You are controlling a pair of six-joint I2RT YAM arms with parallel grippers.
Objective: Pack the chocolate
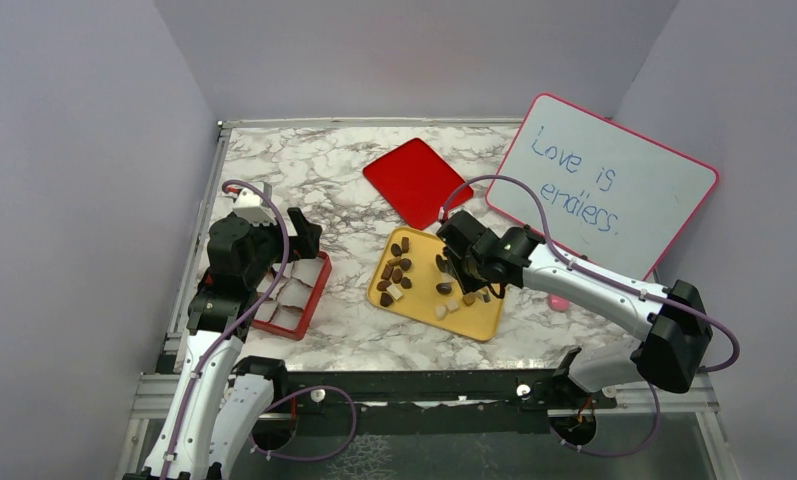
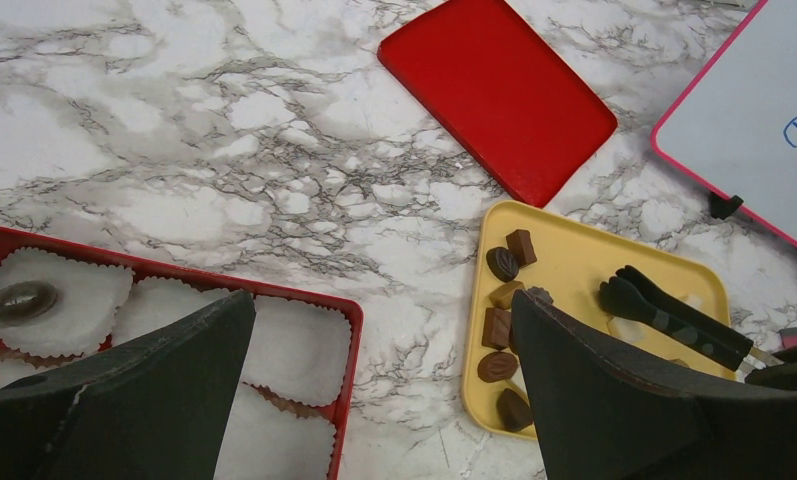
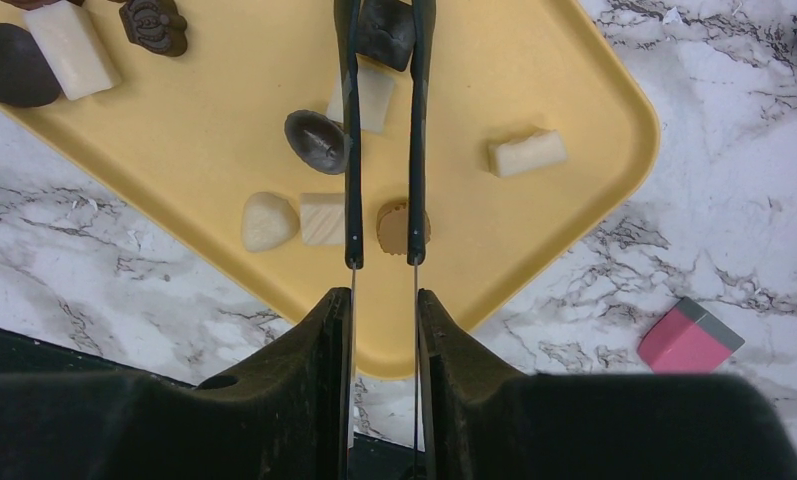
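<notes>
Chocolates [image 1: 399,270] from above lie scattered on the yellow tray [image 1: 474,322]. From the left wrist, left fingers [image 2: 154,390] gape wide over the red box [image 2: 346,312], one dark piece [image 2: 19,300] in its paper cup. From the right wrist, right fingers [image 3: 319,350] squeeze black tongs [image 3: 353,200] pinching a dark chocolate [image 3: 387,30] at their tips.

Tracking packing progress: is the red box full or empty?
Nearly empty. In the red box, one dark oval chocolate sits in a white paper cup; the other visible cups are bare. Its near part is hidden.
</notes>
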